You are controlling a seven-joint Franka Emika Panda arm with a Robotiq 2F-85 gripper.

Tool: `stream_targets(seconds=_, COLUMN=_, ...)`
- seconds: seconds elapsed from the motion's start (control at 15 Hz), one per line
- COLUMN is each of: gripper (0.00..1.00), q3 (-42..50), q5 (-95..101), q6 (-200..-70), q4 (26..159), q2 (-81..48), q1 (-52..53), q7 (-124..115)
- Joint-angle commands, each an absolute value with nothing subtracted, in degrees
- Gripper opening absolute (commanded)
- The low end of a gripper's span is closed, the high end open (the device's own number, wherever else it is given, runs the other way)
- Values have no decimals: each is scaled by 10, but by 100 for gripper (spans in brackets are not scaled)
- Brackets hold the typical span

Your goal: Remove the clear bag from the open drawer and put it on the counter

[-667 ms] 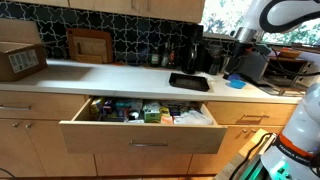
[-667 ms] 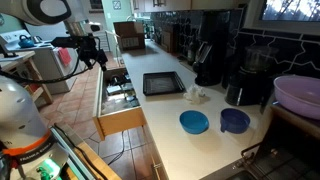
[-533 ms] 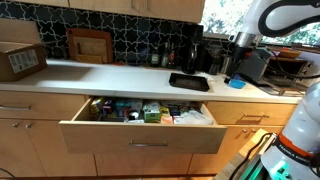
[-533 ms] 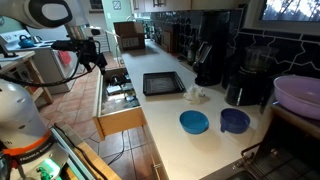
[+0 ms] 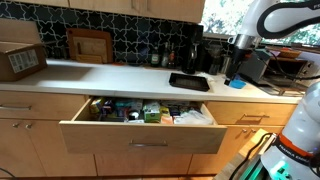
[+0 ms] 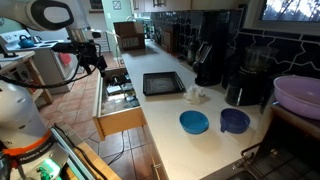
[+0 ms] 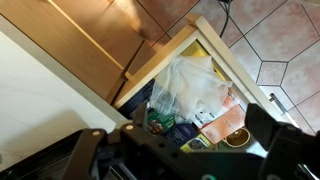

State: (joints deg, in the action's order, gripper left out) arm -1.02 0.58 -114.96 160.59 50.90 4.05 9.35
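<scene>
Drawer (image 5: 140, 140) end: clear bag (image 7: 190, 88), seemingly lengthwise.

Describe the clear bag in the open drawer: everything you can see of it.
The clear bag is thin, crinkled, see-through plastic, whitish where it bunches. It lies slumped at one end of the open drawer, close against the wooden wall, among other packets. Its contents cannot be made out. The gripper hangs above it, open, not touching it.
</scene>
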Motion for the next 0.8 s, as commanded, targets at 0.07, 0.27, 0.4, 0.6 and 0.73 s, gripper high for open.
stream_targets(seconds=0.07, gripper=100, q3=-6, q5=10, q6=-1148, q4=1605, q2=509, q1=45, q7=90)
stream_targets(seconds=0.27, gripper=100, q3=-6, q5=10, q6=-1148, q4=1605, q2=509, q1=45, q7=90)
stream_targets(seconds=0.4, gripper=100, q3=-18, q5=19, q6=-1149, q4=1593, q2=488, q1=39, q7=78)
stream_targets(seconds=0.6, gripper=100, q3=-30, q5=4, q6=-1200, q4=1566, q2=416, q1=57, q7=73)
stream_targets(seconds=0.73, gripper=100, q3=-54, q5=5, q6=-1223, q4=1556, q2=364, q1=54, q7=38)
